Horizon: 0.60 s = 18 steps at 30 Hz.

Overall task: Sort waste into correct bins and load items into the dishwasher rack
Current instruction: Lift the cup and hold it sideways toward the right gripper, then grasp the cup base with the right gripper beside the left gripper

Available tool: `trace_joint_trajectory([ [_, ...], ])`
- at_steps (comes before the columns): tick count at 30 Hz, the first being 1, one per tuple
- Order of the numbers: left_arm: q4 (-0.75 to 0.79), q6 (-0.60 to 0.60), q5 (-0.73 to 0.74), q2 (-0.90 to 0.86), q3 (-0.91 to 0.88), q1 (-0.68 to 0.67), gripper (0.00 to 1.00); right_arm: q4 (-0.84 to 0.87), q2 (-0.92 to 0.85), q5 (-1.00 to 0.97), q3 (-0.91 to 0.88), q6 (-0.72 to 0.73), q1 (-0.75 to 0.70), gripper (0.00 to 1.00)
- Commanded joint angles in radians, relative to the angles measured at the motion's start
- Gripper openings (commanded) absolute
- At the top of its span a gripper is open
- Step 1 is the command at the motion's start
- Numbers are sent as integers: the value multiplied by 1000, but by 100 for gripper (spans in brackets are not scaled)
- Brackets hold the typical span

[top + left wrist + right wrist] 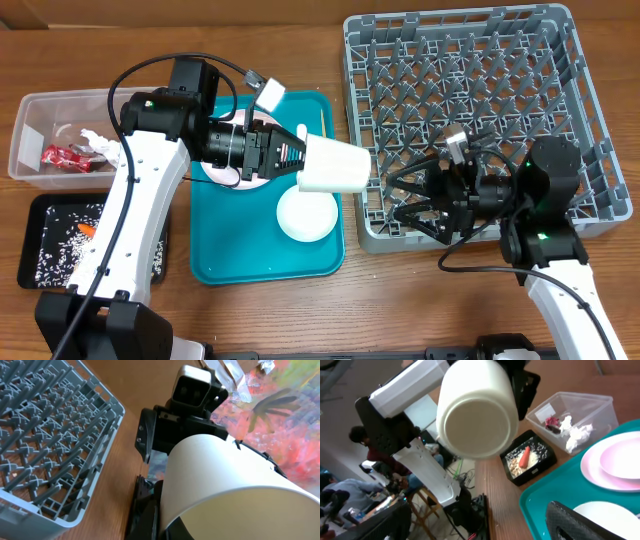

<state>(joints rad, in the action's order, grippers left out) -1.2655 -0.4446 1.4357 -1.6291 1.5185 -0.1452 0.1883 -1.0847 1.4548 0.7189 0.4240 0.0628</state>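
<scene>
White cup (335, 165) clamped sideways in left pincer (300, 159).

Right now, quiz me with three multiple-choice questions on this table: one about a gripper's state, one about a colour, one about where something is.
1. Left gripper is: A open, B shut on cup, C shut on carrot.
2. Wrapper colour: A red, B blue, C green.
3. Carrot lies in: A tub, B black tray, C cup.
Answers: B, the cup hangs sideways from its fingers; A, it shows red inside the tub; B, the carrot sits orange in the black tray.
</scene>
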Motion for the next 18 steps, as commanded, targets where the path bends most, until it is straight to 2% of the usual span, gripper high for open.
trace_joint_trajectory([
  [1, -5, -15, 28, 19, 8, -23, 4, 32, 7, -93, 14, 108, 31, 90],
  [6, -10, -2, 29, 19, 6, -50, 4, 45, 7, -146, 14, 99, 55, 95],
  [18, -59, 0, 20, 19, 6, -72, 4, 130, 7, -156, 14, 100, 55, 98],
])
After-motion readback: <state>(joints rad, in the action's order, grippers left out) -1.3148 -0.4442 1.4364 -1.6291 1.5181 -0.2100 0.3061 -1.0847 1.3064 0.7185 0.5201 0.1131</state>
